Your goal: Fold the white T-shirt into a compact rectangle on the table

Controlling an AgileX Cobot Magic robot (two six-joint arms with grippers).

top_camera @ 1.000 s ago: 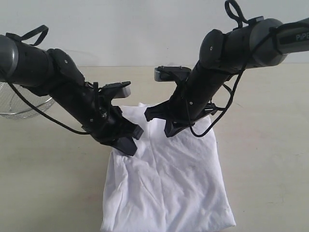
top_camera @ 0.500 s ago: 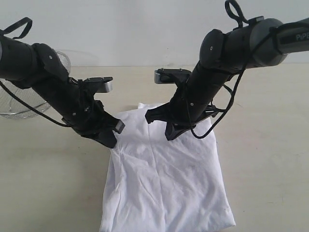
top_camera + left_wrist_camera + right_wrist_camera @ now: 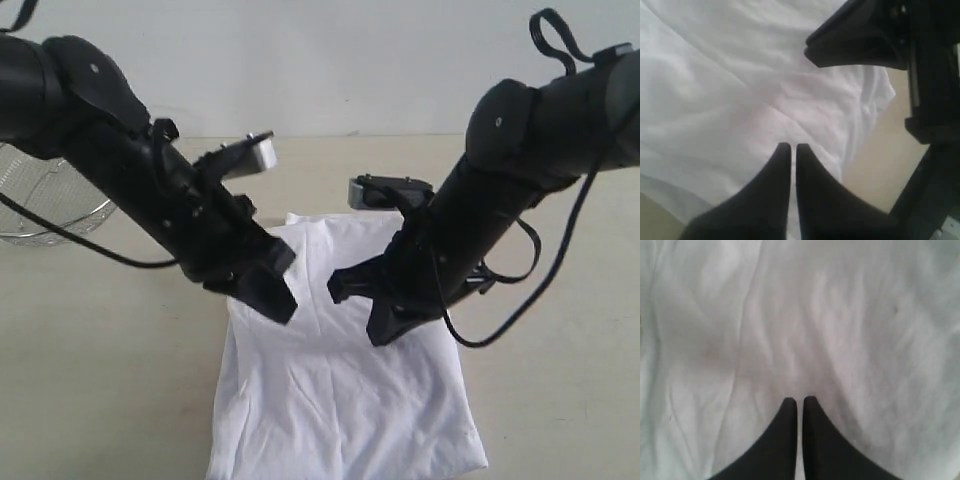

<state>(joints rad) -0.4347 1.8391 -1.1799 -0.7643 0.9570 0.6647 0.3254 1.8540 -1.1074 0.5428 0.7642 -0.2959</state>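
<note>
I count one shirt (image 3: 340, 400) on the bench (image 3: 100, 380), two grippers of mine above it, and one wire basket (image 3: 40, 210) at the bench's left edge, well apart from the cloth.

The shirt lies in the middle of the bench and runs down to its near edge. It is folded into one long, narrow shape, wrinkled, with its sides turned in and its far end a little narrower than its near end.

My left gripper (image 3: 272, 295) hangs over the shirt's far left part, close to that side edge. Its two fingers are pressed together with nothing between them; the left wrist view shows the tips (image 3: 790, 147) side by side over white cloth (image 3: 740, 90), with a strip of bare bench beyond the shirt's edge.

My right gripper (image 3: 375, 318) hangs over the shirt's far right part. Its two fingers are likewise closed on nothing, and in the right wrist view the tips (image 3: 799, 401) point at creased cloth (image 3: 800, 315) that fills the whole picture.

The two grippers are near each other, with a gap of cloth between them. I cannot tell whether either tip touches the shirt.
</note>
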